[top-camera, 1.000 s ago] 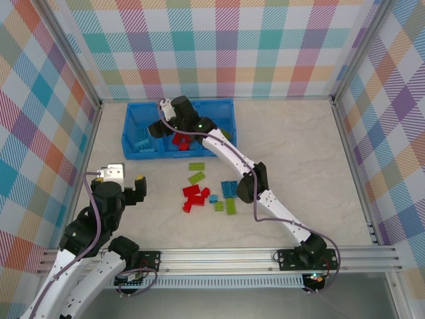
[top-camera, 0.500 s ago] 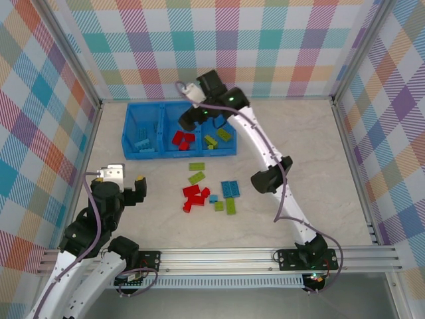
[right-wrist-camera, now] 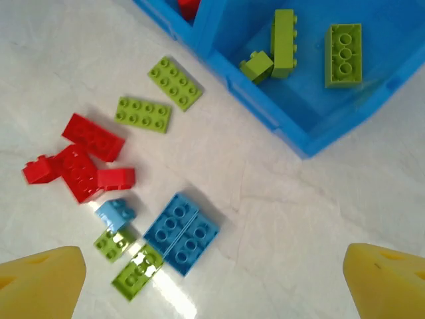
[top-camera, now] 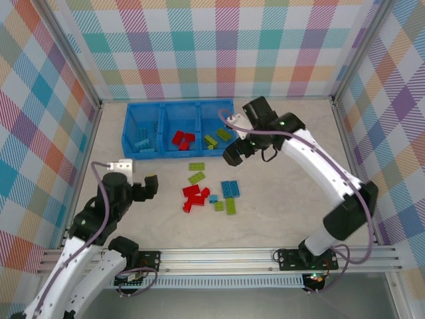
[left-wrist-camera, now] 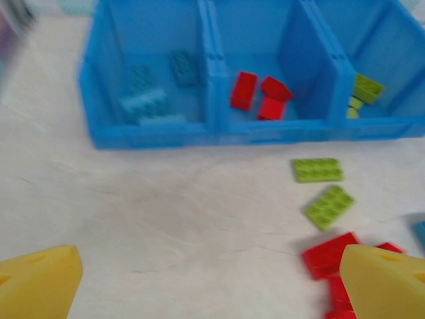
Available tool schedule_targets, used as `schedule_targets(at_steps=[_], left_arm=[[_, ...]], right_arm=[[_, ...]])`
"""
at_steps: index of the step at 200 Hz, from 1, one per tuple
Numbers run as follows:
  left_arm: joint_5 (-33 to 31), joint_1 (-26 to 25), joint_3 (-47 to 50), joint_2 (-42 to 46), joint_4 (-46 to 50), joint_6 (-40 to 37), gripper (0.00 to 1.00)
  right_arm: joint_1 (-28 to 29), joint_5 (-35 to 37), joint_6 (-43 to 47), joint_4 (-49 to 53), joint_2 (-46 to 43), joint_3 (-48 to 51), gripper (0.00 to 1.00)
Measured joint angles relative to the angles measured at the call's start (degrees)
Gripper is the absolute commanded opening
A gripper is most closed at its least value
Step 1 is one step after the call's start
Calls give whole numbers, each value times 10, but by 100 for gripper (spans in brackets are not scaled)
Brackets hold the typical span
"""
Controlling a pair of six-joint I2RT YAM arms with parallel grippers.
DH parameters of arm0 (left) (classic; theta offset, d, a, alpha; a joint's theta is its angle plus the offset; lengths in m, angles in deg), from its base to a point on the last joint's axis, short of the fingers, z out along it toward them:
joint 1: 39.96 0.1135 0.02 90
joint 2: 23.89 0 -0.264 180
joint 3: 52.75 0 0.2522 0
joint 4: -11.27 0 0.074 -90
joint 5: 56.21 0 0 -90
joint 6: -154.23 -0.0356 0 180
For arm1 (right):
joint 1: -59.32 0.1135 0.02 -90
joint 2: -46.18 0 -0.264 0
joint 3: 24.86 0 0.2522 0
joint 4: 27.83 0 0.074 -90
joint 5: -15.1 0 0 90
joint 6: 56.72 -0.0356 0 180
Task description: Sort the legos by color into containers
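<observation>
The blue tray [top-camera: 178, 154] stands at the back left. Light blue legos [top-camera: 143, 144] lie in its left compartment, red ones [top-camera: 181, 139] in the middle and lime green ones [right-wrist-camera: 343, 54] in the right. Loose on the table are two green plates [top-camera: 196, 172], a red cluster [top-camera: 193, 197], a blue pair [right-wrist-camera: 181, 232], a small light blue brick [right-wrist-camera: 115, 212] and two more greens [right-wrist-camera: 137, 278]. My right gripper [top-camera: 240, 151] hangs open above the table by the tray's right front corner. My left gripper [top-camera: 145, 188] is open and holds nothing, left of the red cluster [left-wrist-camera: 329, 252].
Metal rails edge the table on the left, right and near side, with checked walls behind them. Bare tabletop lies to the right of the loose bricks and in front of the tray's left compartment [left-wrist-camera: 146, 103].
My right arm has swung from over the tray's left compartments to the right and forward, off the tray. My left gripper has shifted slightly right toward the bricks.
</observation>
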Motion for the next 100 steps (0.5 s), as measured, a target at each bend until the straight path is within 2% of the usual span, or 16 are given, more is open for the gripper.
schedule_targets(at_steps=[23, 43, 66, 100], left_arm=[[35, -24, -2, -115, -52, 83, 98], [27, -85, -30, -241, -83, 128, 99], [11, -136, -84, -388, -127, 149, 100], [-21, -150, -162, -566, -193, 152, 100]], right_arm=[[0, 4, -50, -28, -57, 52, 100], [-1, 4, -102, -43, -107, 117, 100], [-1, 3, -148, -54, -163, 173, 100], [-1, -5, -182, -60, -202, 184, 100]])
